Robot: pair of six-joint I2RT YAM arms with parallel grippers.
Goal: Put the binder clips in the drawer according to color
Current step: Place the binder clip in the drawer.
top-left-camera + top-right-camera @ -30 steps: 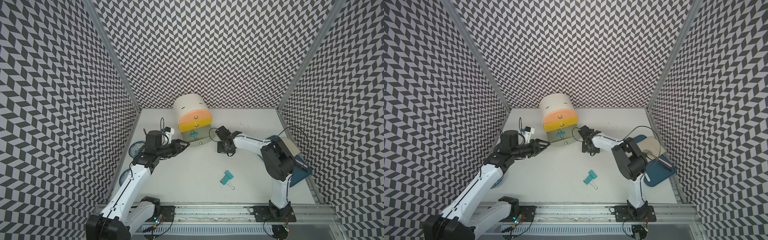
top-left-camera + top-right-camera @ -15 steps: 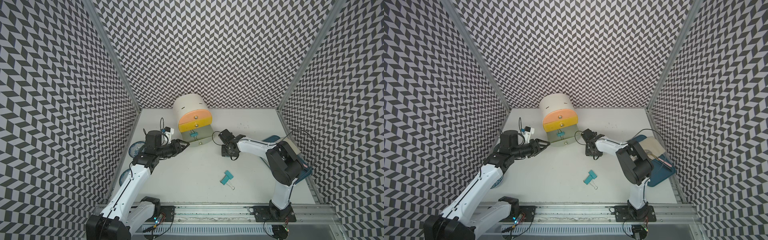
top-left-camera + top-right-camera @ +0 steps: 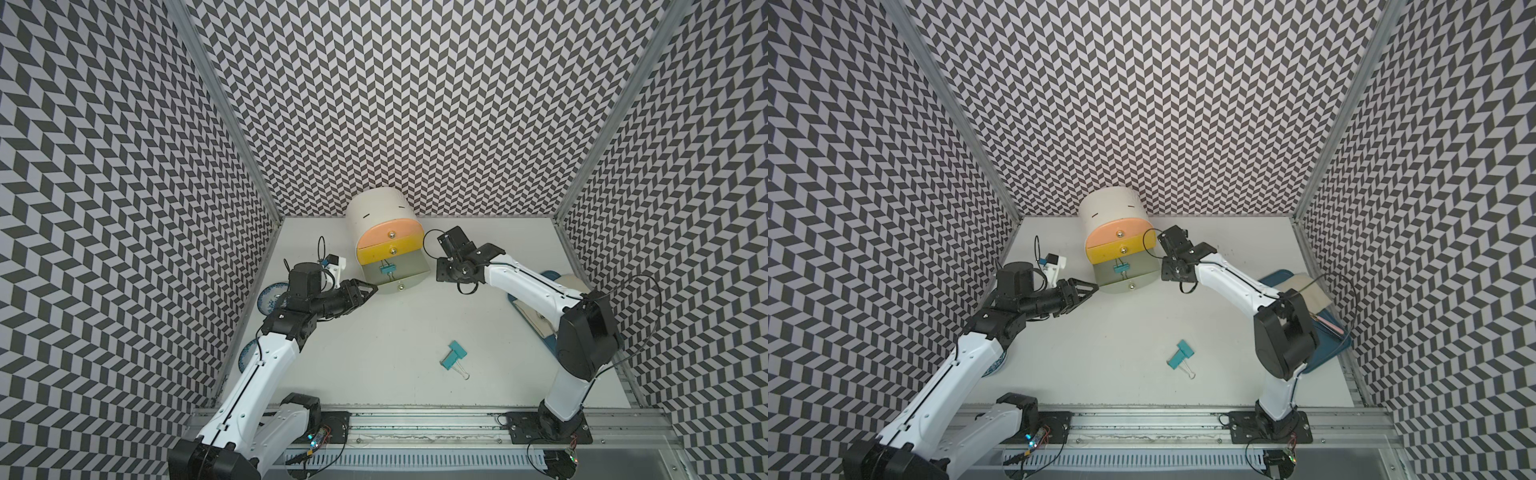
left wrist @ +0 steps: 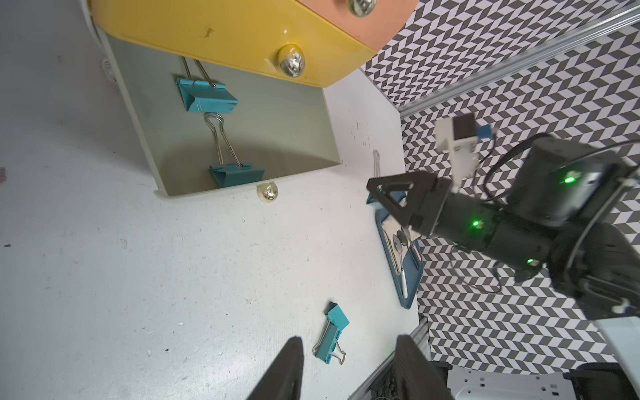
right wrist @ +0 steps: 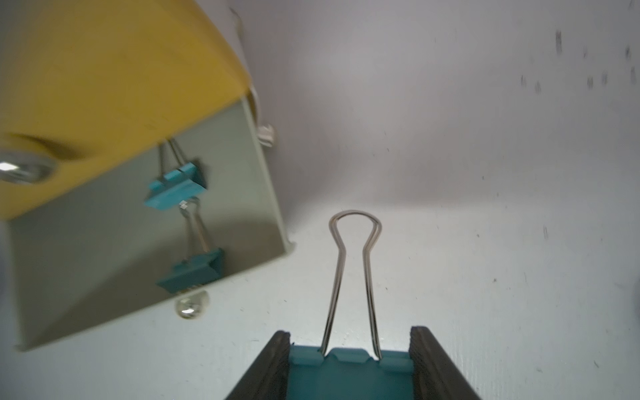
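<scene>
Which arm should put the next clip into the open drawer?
Right. The right claw is shut on a teal clip, just beside the open grey drawer, where two more teal clips lie. The left claw is open and empty.

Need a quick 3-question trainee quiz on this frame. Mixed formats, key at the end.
1. True or false: the yellow middle drawer is pulled out.
2. How many teal binder clips lie inside the open pale grey bottom drawer?
3. The right gripper holds: A) nothing; B) a teal binder clip with silver wire handles; C) a metal drawer knob.

Key
1. False. The pale grey bottom drawer is the open one.
2. Two.
3. B.
</scene>
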